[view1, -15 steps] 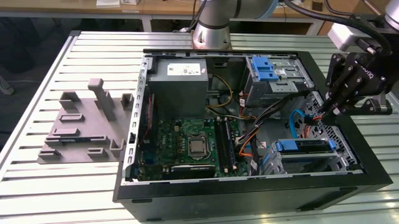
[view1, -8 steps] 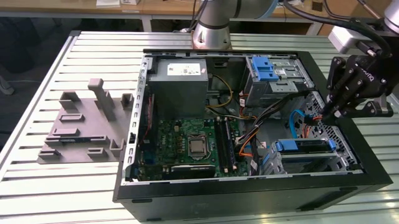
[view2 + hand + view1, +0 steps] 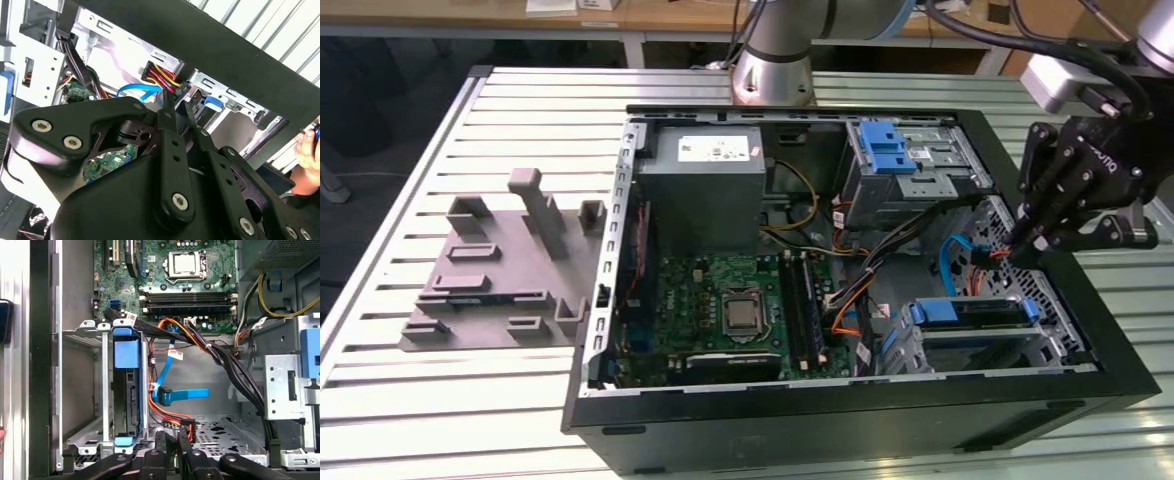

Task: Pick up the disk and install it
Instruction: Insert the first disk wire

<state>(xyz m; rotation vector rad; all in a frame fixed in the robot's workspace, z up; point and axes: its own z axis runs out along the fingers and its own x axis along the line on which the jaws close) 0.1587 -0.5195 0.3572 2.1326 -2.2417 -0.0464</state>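
The disk [image 3: 970, 312] sits in the drive cage at the near corner of the open computer case [image 3: 854, 410], on the exterior view's right, its blue carrier facing up. In the first wrist view the disk [image 3: 125, 390] stands edge-on between the cage's metal walls. My gripper [image 3: 1017, 250] hangs above the case's side wall, a little beyond the disk and apart from it. In both wrist views my gripper [image 3: 175, 102] [image 3: 172, 436] has its black fingers drawn together with nothing between them, over red, orange and blue cables.
A blue flat cable [image 3: 185, 394] and a black cable bundle [image 3: 235, 365] cross the bay beside the cage. Further in are the motherboard [image 3: 734, 310], grey power-supply box [image 3: 707, 165] and a second cage with a blue latch [image 3: 901, 155]. A grey fixture [image 3: 500, 270] lies beside the case. A person's hand [image 3: 307, 140] is nearby.
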